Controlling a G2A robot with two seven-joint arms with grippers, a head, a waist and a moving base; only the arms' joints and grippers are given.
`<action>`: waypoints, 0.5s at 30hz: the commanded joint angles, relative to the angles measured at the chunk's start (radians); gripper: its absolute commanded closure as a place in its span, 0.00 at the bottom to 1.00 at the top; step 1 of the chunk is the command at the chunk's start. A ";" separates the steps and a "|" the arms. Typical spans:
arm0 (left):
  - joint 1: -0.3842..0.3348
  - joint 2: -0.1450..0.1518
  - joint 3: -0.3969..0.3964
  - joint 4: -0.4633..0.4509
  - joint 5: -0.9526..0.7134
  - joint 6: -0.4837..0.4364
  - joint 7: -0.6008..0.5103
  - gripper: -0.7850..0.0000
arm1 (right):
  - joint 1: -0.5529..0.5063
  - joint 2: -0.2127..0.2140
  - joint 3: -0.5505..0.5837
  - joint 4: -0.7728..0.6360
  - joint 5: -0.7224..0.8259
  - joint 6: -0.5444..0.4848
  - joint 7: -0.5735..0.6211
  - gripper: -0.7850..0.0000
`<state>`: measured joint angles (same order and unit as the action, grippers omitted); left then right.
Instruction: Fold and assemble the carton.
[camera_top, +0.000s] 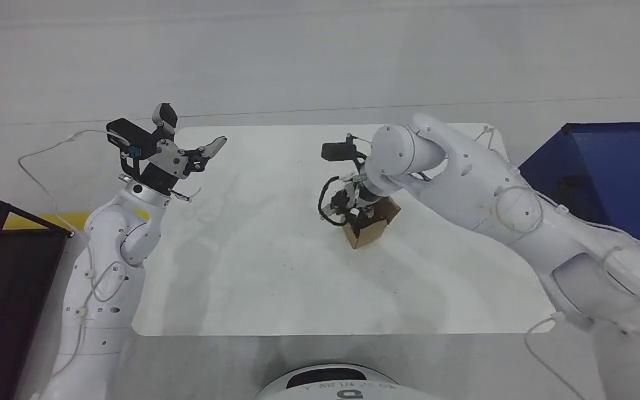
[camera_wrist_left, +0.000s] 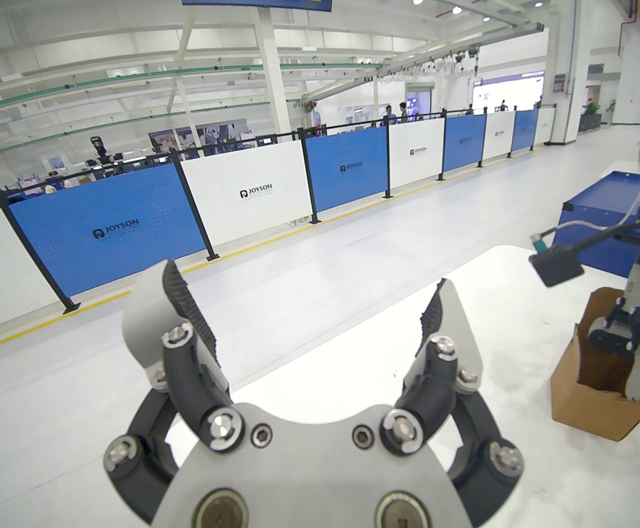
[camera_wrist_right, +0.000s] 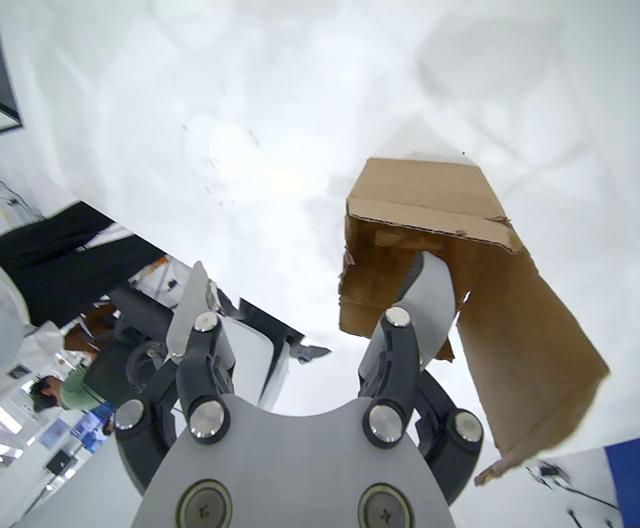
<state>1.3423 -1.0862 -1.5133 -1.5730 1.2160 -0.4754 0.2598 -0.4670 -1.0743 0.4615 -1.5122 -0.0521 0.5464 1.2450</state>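
Right pincer (camera_wrist_right: 310, 267): spread wide and pinching nothing. One finger (camera_wrist_right: 430, 285) reaches down inside the box and the other stays outside its wall, probably to press an inner flap down or brace the wall from within.
Box (camera_wrist_right: 420, 185): brown cardboard, upright with its top open, standing on the table a little right of the middle. One long flap (camera_wrist_right: 525, 350) sticks out unfolded, so the assembly looks unfinished.
Left pincer (camera_wrist_left: 305, 280): spread and empty, held over the far left corner of the table, well apart from the box. It looks parked there to give the other arm room.
Table (camera_top: 250, 270): white and flat, a firm base to press the box against.
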 joint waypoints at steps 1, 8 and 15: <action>0.000 0.000 0.000 0.000 0.000 0.000 0.000 0.00 | -0.094 0.047 0.132 -0.116 0.065 0.015 -0.106 0.08; 0.000 0.000 0.000 0.000 0.000 0.000 0.000 0.00 | -0.559 0.194 0.541 -0.499 0.136 0.064 -0.270 0.06; 0.000 0.000 0.000 0.000 0.000 0.000 0.000 0.00 | -0.871 0.257 0.804 -0.556 0.171 0.139 -0.265 0.02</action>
<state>1.3423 -1.0862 -1.5133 -1.5730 1.2160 -0.4754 0.2598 -1.2967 -0.8204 1.2386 -2.0792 0.0995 0.6873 0.9802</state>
